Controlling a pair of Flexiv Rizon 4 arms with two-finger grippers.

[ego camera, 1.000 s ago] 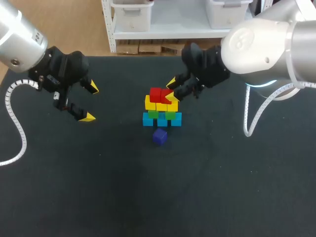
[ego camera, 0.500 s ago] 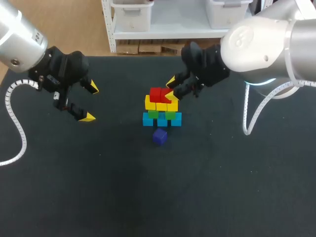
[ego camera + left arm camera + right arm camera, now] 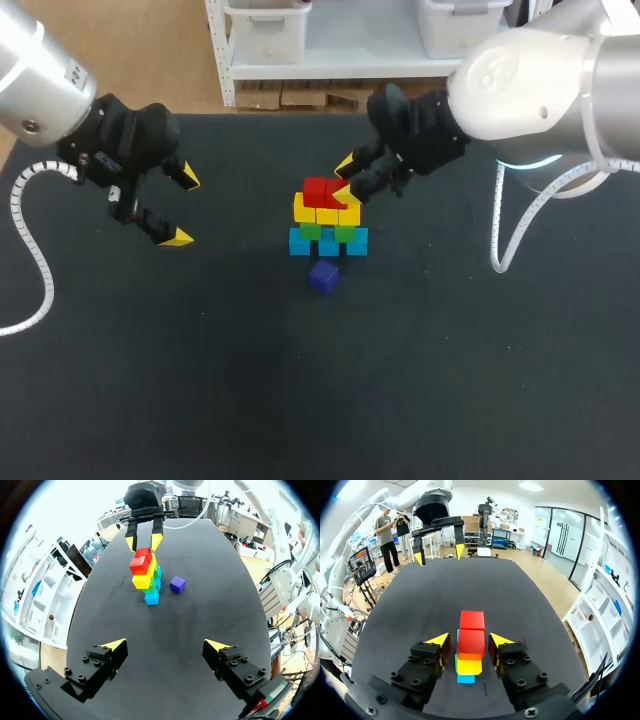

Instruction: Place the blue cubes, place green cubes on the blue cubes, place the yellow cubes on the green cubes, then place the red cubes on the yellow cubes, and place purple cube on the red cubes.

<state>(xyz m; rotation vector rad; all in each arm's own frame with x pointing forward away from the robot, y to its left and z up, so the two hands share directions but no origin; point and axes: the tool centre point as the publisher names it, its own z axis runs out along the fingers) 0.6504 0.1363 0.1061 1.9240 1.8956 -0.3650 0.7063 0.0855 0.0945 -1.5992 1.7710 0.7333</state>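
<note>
- The two small red cubes [image 3: 318, 189] sit side by side on top of the stack at the middle of the black table [image 3: 300, 400]. Under them come the yellow cubes [image 3: 305, 211], the green cubes [image 3: 311, 231] and the blue cubes [image 3: 300, 243] at the base.
- The small purple cube [image 3: 323, 276] lies on the table just beside the blue row, untouched.
- My right gripper [image 3: 348, 180] straddles one red cube. Its fingers are apart with a slim gap on each side, gripping nothing.
- My left gripper [image 3: 184, 208] hangs well apart from the stack, fingers spread wide and empty.
- I judge the red layer done and only the purple cap left. The right gripper needs to lift straight clear, then the purple cube needs grasping and centring across both reds.
- Only the right wrist view shows those gaps, since in the head view a tip overlaps the cube. It misses the purple cube, which the left wrist view shows.
</note>
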